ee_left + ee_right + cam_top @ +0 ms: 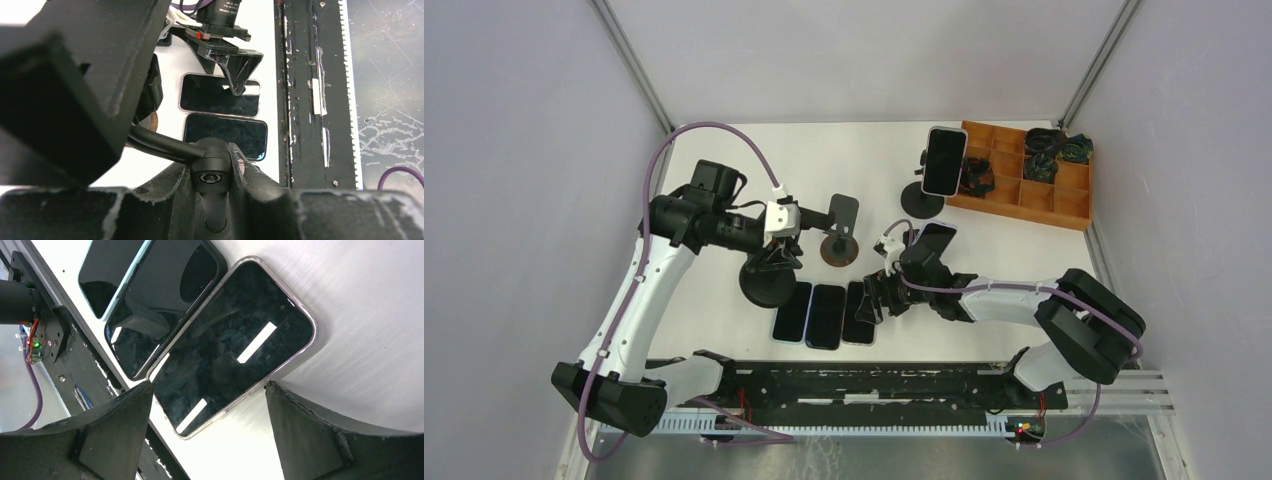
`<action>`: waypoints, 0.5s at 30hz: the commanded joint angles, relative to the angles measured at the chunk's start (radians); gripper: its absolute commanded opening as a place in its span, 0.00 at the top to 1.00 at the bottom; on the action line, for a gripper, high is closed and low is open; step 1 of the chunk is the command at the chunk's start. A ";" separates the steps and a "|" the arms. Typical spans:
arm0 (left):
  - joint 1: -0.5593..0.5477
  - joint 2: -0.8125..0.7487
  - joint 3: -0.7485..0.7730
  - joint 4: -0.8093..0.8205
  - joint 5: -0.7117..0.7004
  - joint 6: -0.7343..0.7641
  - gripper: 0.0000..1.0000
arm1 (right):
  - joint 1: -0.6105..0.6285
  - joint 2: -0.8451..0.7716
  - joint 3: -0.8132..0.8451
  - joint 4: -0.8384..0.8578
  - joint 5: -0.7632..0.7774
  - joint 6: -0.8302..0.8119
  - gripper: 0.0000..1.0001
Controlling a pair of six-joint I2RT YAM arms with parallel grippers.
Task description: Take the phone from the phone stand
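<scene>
My left gripper (774,262) is shut on the neck joint of an empty black phone stand (767,287); in the left wrist view my fingers (175,195) clamp that joint (212,172). My right gripper (871,298) is open, low over the rightmost of three phones lying flat (859,315). In the right wrist view this phone (235,340) lies on the table between my spread fingers (125,415), apparently untouched. Another phone (944,160) with a white case stands upright in a stand (921,206) at the back right.
Two more flat phones (826,316) (792,311) lie left of it. A second empty stand (839,248) with a brown base stands mid-table. A dark phone-like object (936,235) sits by my right wrist. A wooden compartment tray (1024,214) holds dark items at the back right. A black rail (874,385) runs along the near edge.
</scene>
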 commanded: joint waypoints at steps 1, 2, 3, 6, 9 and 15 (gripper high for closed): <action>0.003 -0.010 0.049 0.029 0.039 -0.031 0.98 | 0.006 -0.044 0.129 -0.019 -0.061 -0.059 0.11; 0.003 -0.008 0.050 0.025 0.041 -0.026 0.98 | 0.001 -0.066 0.172 -0.063 -0.061 -0.090 0.11; 0.003 -0.008 0.050 0.019 0.043 -0.020 0.98 | -0.005 -0.092 0.208 -0.101 -0.070 -0.110 0.11; 0.003 -0.009 0.051 0.001 0.043 0.003 0.98 | -0.033 -0.145 0.353 -0.187 -0.136 -0.152 0.08; 0.003 -0.008 0.053 -0.031 0.049 0.040 0.98 | -0.057 -0.159 0.471 -0.214 -0.240 -0.163 0.04; 0.003 0.005 0.065 -0.131 0.088 0.127 0.98 | -0.066 -0.123 0.603 -0.195 -0.358 -0.139 0.02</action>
